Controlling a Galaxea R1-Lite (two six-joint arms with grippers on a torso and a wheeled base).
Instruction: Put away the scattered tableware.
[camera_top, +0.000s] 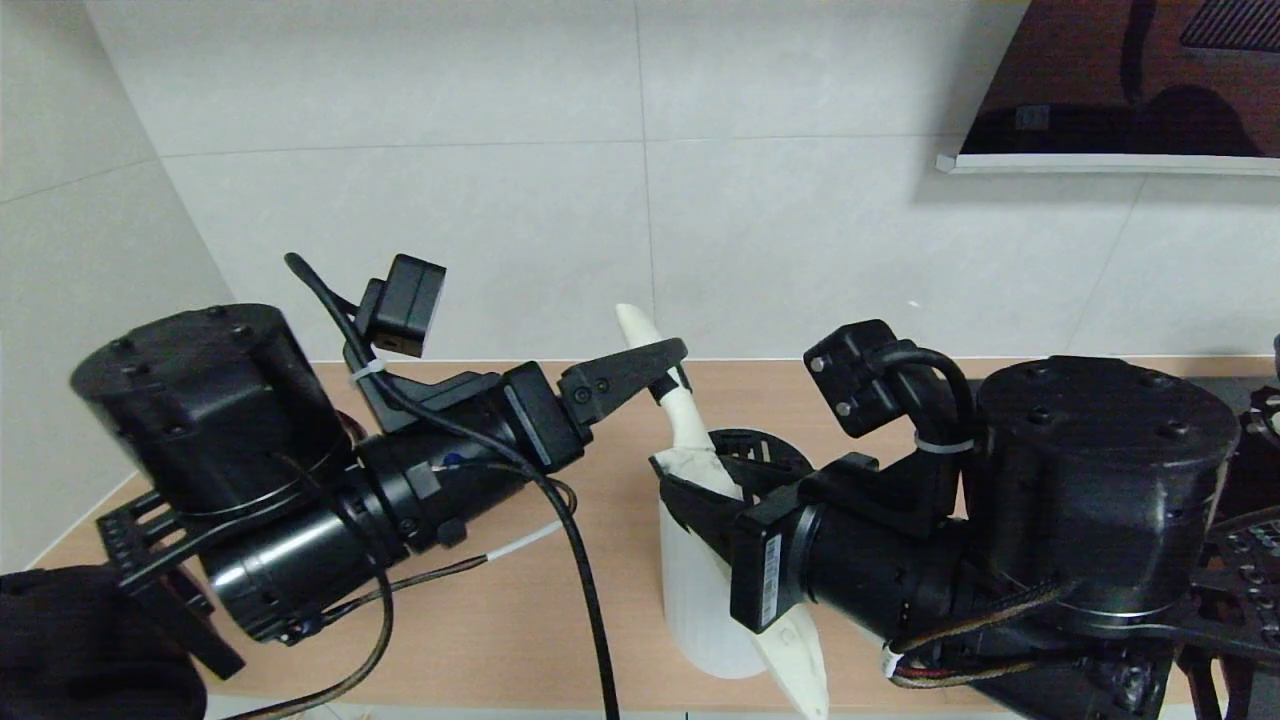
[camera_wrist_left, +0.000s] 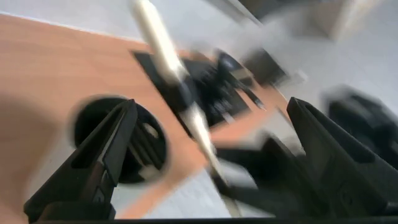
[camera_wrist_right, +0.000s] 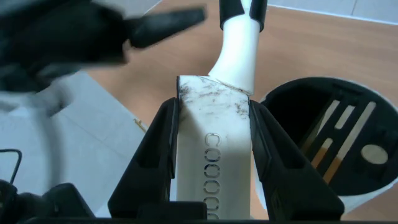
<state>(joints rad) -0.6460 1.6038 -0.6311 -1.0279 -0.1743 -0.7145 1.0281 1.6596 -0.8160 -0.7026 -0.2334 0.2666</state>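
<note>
A white knife is held above the table, its handle pointing up and away toward the wall. My right gripper (camera_wrist_right: 213, 109) is shut on its flat, scuffed blade (camera_wrist_right: 211, 143). My left gripper (camera_top: 665, 375) is open, with its fingers (camera_wrist_left: 106, 155) on either side of the knife's handle (camera_wrist_left: 163, 50), not closed on it. Just below the knife stands a white cylindrical utensil holder (camera_top: 695, 600) with a black top (camera_wrist_right: 292, 118); no utensils stand in it.
The wooden table (camera_top: 560, 590) runs along a white tiled wall. A black rack (camera_top: 1245, 560) sits at the table's right end. A dark hood (camera_top: 1120, 90) hangs on the wall at upper right. Bare table lies left of the holder.
</note>
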